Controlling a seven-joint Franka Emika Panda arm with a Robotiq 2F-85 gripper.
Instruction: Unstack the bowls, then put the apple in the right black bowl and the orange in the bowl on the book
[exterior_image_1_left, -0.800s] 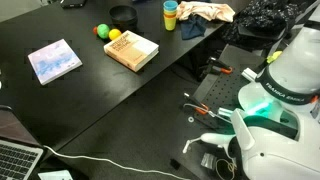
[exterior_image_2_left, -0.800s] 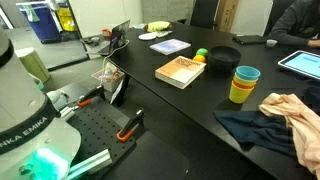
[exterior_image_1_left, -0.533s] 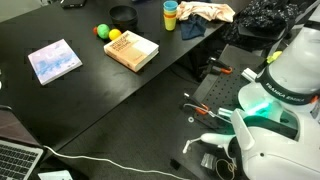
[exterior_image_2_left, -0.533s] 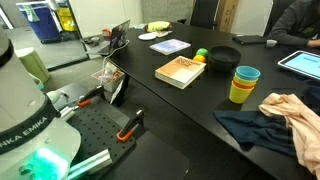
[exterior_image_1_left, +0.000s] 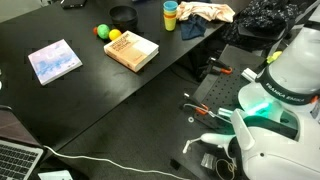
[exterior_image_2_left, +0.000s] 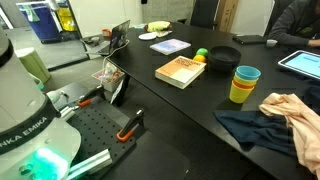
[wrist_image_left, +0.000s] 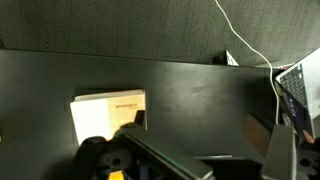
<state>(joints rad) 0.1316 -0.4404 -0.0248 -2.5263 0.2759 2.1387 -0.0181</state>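
One black table (exterior_image_1_left: 90, 100) is recorded, bearing the bowls (exterior_image_1_left: 123, 16), seen as a single dark round shape near its far edge. The apple (exterior_image_1_left: 101, 31) and the orange (exterior_image_1_left: 114, 35) are set close together, just beside the book (exterior_image_1_left: 131, 50). The pincer (wrist_image_left: 125, 160) is shown only as dark, blurred parts in the wrist view; it is open and holds nothing.

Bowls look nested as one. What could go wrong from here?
1. The bowls sit nested and read as one, so a rim grip may lift both together.
2. The apple and orange lie loose beside the book, and a nudge could roll them.
3. The stacked cups stand close to the bowls and could be knocked over.
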